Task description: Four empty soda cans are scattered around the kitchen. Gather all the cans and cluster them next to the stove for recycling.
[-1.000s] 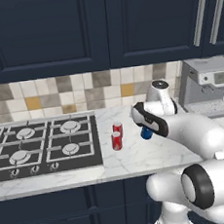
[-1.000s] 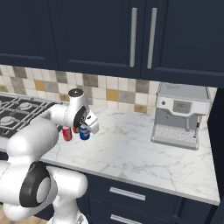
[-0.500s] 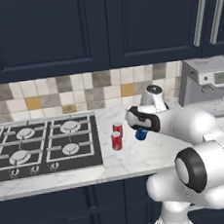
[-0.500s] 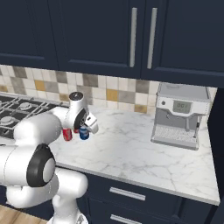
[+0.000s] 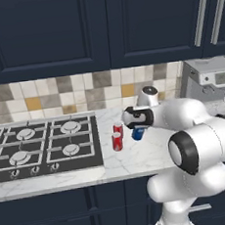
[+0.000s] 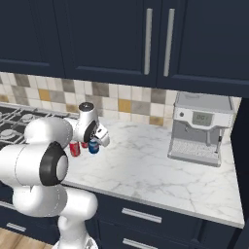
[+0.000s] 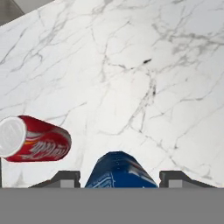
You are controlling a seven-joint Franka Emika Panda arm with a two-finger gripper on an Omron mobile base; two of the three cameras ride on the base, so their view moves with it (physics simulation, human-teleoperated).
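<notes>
Two red soda cans (image 5: 117,141) (image 5: 118,128) stand upright on the marble counter just right of the stove (image 5: 44,146). My gripper (image 5: 138,130) is shut on a blue soda can (image 5: 139,135), held close to the right of the red ones. From the right base view the blue can (image 6: 93,147) sits in the gripper (image 6: 94,143) beside a red can (image 6: 75,149), with the stove (image 6: 14,121) at the far left. In the hand view the blue can (image 7: 118,168) fills the gap between my fingertips (image 7: 65,177), and a red can (image 7: 35,139) lies to its left.
A grey coffee machine (image 6: 202,127) (image 5: 212,79) stands at the right end of the counter. Open marble counter (image 6: 146,165) stretches between it and the cans. Navy cabinets hang overhead, and the tiled backsplash runs behind.
My gripper has carried the blue can a little to the left, closer to the red cans. The red cans and the base have not moved.
</notes>
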